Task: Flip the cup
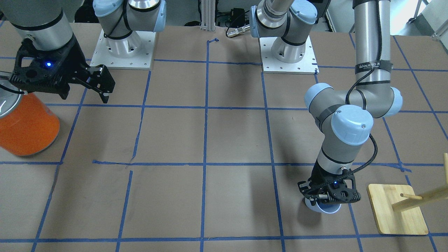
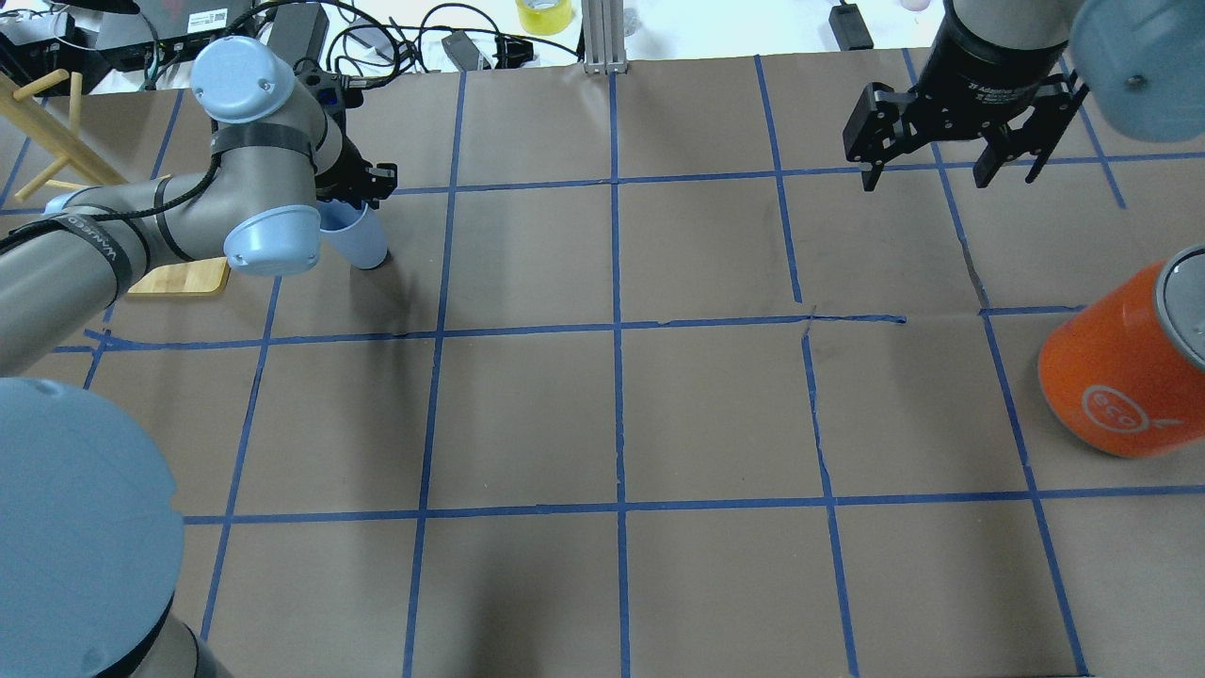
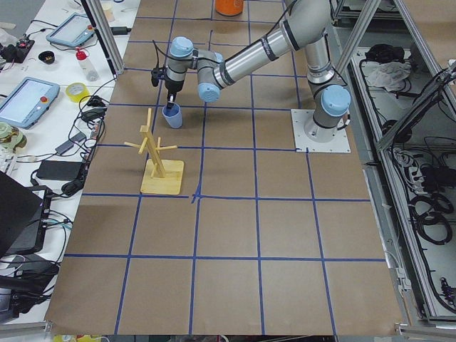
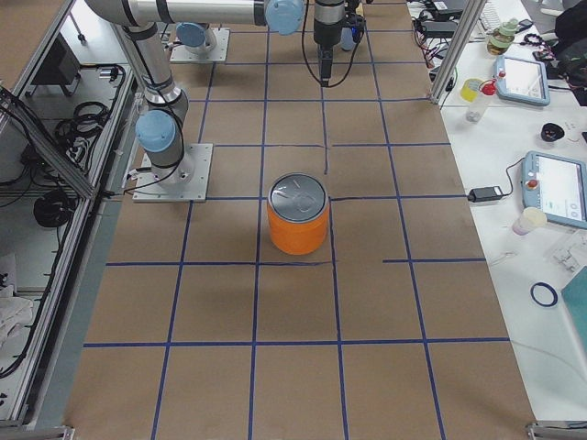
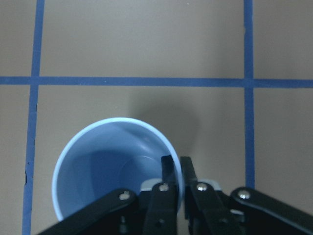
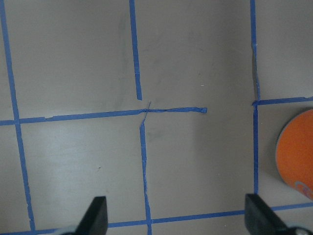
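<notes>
The pale blue cup point(image 5: 98, 166) stands mouth up by the far left grid line, seen also in the overhead view point(image 2: 365, 241) and the front view point(image 1: 328, 209). My left gripper point(image 5: 177, 165) points down and is shut on its rim, one finger inside the wall and one outside. The cup rests on the paper. My right gripper point(image 2: 951, 174) is open and empty, high above the table's right side, and its fingers point(image 6: 95, 215) frame bare paper.
A large orange can with a silver top point(image 2: 1120, 377) stands at the right, near my right gripper. A wooden peg rack on a square base point(image 1: 397, 213) stands just beside the cup. Blue tape lines grid the brown paper table point(image 2: 612, 414).
</notes>
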You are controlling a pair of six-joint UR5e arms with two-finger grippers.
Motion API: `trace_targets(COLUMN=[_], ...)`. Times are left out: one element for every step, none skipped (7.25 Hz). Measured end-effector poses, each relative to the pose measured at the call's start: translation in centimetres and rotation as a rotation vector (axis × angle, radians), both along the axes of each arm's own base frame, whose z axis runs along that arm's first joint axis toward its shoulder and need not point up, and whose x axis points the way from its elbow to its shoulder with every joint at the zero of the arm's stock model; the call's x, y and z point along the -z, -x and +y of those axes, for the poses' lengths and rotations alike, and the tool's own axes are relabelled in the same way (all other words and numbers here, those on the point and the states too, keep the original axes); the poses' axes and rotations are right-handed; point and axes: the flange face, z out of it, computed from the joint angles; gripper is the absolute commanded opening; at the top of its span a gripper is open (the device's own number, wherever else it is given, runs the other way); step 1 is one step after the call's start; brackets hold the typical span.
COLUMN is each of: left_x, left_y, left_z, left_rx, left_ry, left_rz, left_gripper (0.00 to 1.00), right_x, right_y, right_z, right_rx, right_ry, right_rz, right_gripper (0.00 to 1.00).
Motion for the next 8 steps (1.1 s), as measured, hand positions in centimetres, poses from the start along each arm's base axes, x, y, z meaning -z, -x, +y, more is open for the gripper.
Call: trace_targets(left_x=[-0.3,-1.0,-2.2,-3.9,-6.5,-10.0,-14.5,-18.8], left_y=[0.0,-0.1,-0.1,0.0,0.1,0.3,0.6,1.1], left_z=[0.0,0.1,0.2,0.7,1.7,3.2,5.4,8.0], left_rx=[0.002,0.002,0.002,0.000,-0.009,-0.026,-0.044,-0.059], left_ry=[0.005,0.014,0.022,0.012,-0.042,-0.122,-0.195,-0.247], left_rz=[-0.001,-0.006,-0.009,-0.008,-0.015,-0.031,-0.041,-0.034], left_gripper=[1.00,1.00,1.00,1.00,1.00,1.00,1.00,1.00], right_x=[0.0,0.0,0.0,0.0,0.0,0.0,0.0,0.0], right_y=[0.0,-0.1,-0.1,-0.1,-0.1,-0.1,-0.1,-0.1], right_z=[0.0,0.0,0.0,0.0,0.0,0.0,0.1,0.1], right_rx=[0.000,-0.001,-0.001,-0.001,-0.001,-0.001,-0.001,-0.001], right_ry=[0.000,0.000,0.000,0.000,-0.001,-0.001,0.000,0.000], right_rz=[-0.001,-0.002,-0.003,-0.004,-0.004,-0.005,-0.005,-0.007], right_gripper=[1.00,1.00,1.00,1.00,1.00,1.00,1.00,1.00])
